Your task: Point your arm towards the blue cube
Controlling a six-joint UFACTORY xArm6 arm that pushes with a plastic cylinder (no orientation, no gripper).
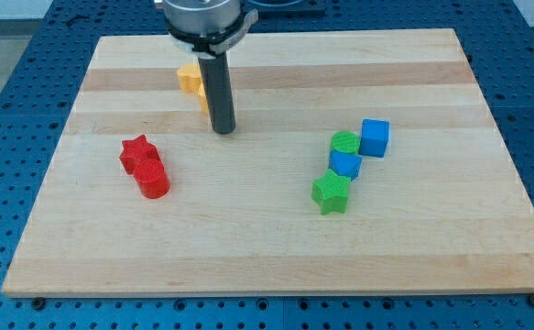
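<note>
The blue cube [375,137] sits right of the board's middle. Touching its lower left are a green cylinder [344,143], a second smaller blue block [345,165] and a green star [331,192], in a tight cluster. My tip [223,129] rests on the board left of centre, well to the left of the blue cube and slightly higher in the view. The dark rod rises from it to the arm at the view's top.
A yellow block [191,81] lies just behind the rod, partly hidden by it. A red star [137,153] and a red cylinder [152,180] touch each other at the left. The wooden board [267,266] lies on a blue perforated table.
</note>
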